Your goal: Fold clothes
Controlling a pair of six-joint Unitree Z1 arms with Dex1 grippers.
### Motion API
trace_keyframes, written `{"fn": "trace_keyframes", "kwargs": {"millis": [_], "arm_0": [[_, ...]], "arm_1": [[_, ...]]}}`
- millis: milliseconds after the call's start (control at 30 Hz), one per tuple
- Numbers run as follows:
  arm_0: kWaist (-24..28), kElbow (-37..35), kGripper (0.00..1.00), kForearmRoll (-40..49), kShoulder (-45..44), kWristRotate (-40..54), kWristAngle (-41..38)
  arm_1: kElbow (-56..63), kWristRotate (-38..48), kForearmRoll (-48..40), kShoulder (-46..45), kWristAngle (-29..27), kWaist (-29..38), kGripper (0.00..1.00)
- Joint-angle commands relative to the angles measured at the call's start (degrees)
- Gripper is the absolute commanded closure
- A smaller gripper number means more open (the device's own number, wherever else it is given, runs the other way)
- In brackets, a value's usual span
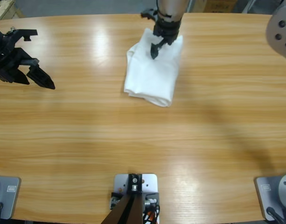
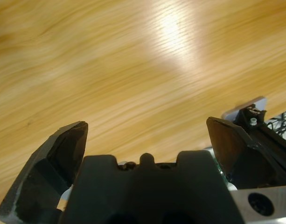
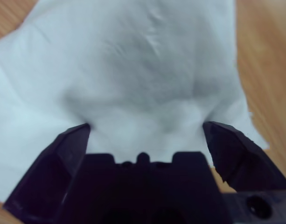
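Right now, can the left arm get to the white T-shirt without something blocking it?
Probably yes. The left gripper hangs open over bare table, apart from the T-shirt. Only the right gripper, open above the shirt's far end, might crowd it.

One white T-shirt [image 1: 152, 70], two grippers: left [image 1: 38, 74], right [image 1: 157, 47], one table [image 1: 133, 140]

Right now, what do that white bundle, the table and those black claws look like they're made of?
The white T-shirt looks like soft matte cloth, likely cotton: it creases and slumps in folds. The table looks like varnished wood or wood veneer: streaky grain with glossy light patches. The right gripper and left gripper look like hard matte black plastic, though coated metal is possible.
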Motion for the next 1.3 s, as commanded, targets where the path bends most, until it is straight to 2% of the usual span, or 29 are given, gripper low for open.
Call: {"fn": "trace_keyframes", "kwargs": {"millis": [33,233,367,433,500,600,700,767,833,967,1100,1167,1300], "arm_0": [[-1.11,1.01,0.009,-0.66,3.80,0.94,-1.14],[-1.34,1.01,0.009,-0.75,3.80,0.85,-1.14],[-2.01,0.67,0.011,-0.99,2.41,0.67,-0.90],[-3.22,0.41,0.013,-2.15,0.26,0.58,-0.72],[-5.40,0.18,0.013,-4.09,-2.06,0.60,-0.53],[-11.08,-2.58,0.013,-6.50,-2.85,1.30,-0.53],[-18.74,-10.26,0.013,-6.73,1.21,4.40,0.49],[-23.35,-15.90,0.013,-6.64,4.64,6.54,6.28],[-25.81,-22.07,0.013,-6.66,8.28,7.26,13.11],[-25.19,-39.47,0.009,-6.22,19.13,5.91,16.33],[-23.96,-58.25,0.008,-0.85,31.66,5.15,12.87],[-23.15,-64.24,0.009,0.76,36.74,5.15,9.55],[-22.29,-73.00,0.008,3.59,44.19,5.10,8.53]], "arm_1": [[-11.85,-0.25,5.74,7.74,3.70,-0.61,0.018],[-11.43,-0.06,5.86,5.19,2.03,-0.49,0.018],[-8.92,1.01,5.93,-4.65,-4.20,-0.26,0.018],[-5.68,2.65,5.95,-11.58,-5.32,-0.26,0.018],[-1.75,5.90,5.95,-18.13,-4.88,-0.89,0.018],[5.81,9.64,5.90,-25.94,-0.56,-2.00,0.017],[13.37,12.16,5.69,-31.67,6.17,-3.04,0.018],[18.07,13.09,5.53,-35.17,9.36,-3.16,0.018],[21.37,14.26,5.28,-38.01,12.71,-2.86,0.018],[24.85,16.57,5.33,-43.51,16.07,-0.88,0.018],[29.02,18.68,5.33,-48.84,17.28,0.88,0.018],[31.42,19.61,5.33,-51.04,17.56,1.78,0.018],[35.17,20.05,5.33,-54.36,18.13,2.11,0.018]]}}
